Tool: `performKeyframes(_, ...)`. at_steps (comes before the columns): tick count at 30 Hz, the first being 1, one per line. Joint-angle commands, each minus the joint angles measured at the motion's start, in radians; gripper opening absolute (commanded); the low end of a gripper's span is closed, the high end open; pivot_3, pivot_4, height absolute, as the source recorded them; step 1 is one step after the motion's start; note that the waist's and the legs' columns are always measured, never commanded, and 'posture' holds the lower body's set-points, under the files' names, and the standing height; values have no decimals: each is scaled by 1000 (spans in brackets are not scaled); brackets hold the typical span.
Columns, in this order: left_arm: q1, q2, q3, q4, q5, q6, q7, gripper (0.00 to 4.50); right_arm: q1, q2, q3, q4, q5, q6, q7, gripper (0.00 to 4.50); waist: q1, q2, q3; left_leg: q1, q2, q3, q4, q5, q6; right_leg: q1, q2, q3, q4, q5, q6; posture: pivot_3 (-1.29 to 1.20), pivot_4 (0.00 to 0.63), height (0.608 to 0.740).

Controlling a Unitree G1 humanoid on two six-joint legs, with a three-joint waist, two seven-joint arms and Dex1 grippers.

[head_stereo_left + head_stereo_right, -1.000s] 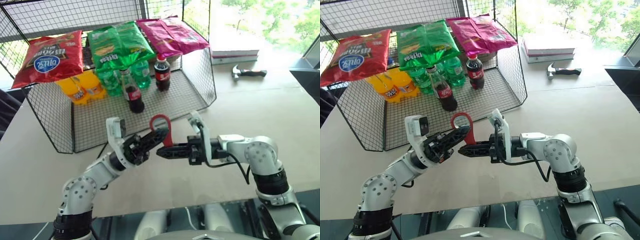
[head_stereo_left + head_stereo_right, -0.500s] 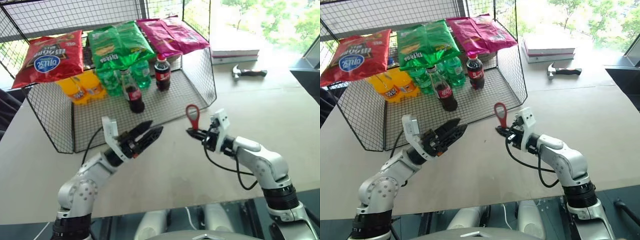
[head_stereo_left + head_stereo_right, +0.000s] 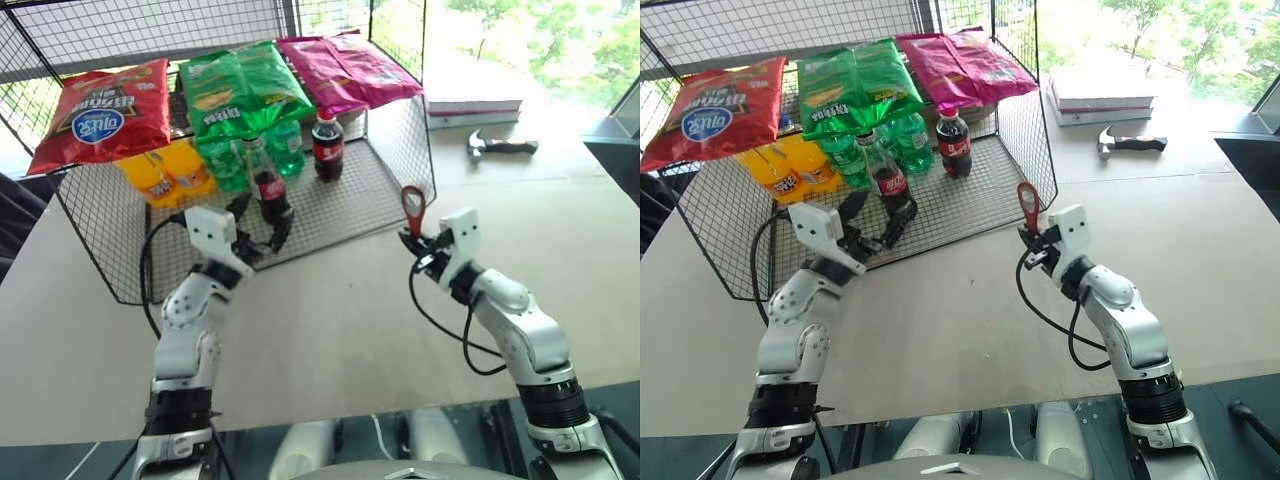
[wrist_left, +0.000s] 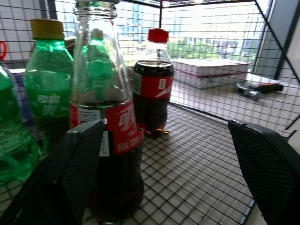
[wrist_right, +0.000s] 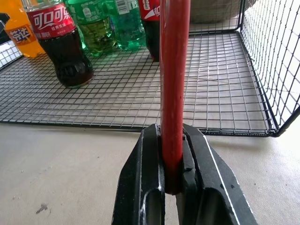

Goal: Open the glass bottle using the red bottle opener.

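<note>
Left claw (image 3: pixel 262 222) spread wide either side of the glass bottle (image 3: pixel 266 185) — not gripping; right claw (image 3: pixel 413 243) clamps the red bottle opener (image 3: pixel 412 207) upright above the worktop (image 3: pixel 350 330).

Glossy clear glass bottle (image 4: pixel 105 117), black wire-mesh rack (image 3: pixel 330 205), matt smooth table (image 3: pixel 330 320), glossy crisp bags (image 3: pixel 240 90)

One glass bottle (image 3: pixel 265 186) of dark cola, one red-capped plastic cola bottle (image 3: pixel 324 146), three green soda bottles (image 3: pixel 287 146), two orange drink bottles (image 3: pixel 150 178). Three snack bags (image 3: pixel 99 112): red, green, pink. One red bottle opener (image 3: pixel 412 208), one hammer (image 3: pixel 500 147), two stacked books (image 3: pixel 472 108).
</note>
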Motion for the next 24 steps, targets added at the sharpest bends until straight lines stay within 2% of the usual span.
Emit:
performKeyframes(1,-71,-4,16,75,71,-100,62,4386,-6,1,9,-62,-30,-48,2,0,0,0,0,0,0,0,0,0,0,0,0,0,0,0,0,0,150,740)
performKeyframes(10,-202,1,11,261,119,-194,93,4386,2,4,77,-92,-141,-125,0,0,-4,0,0,0,0,0,0,0,0,0,0,0,1,0,0,0,150,740)
performKeyframes(24,-384,-1,6,577,128,-262,76,4386,22,14,91,-115,-181,-130,1,0,-8,0,0,0,-1,-1,1,0,0,0,0,-1,1,0,0,0,150,740)
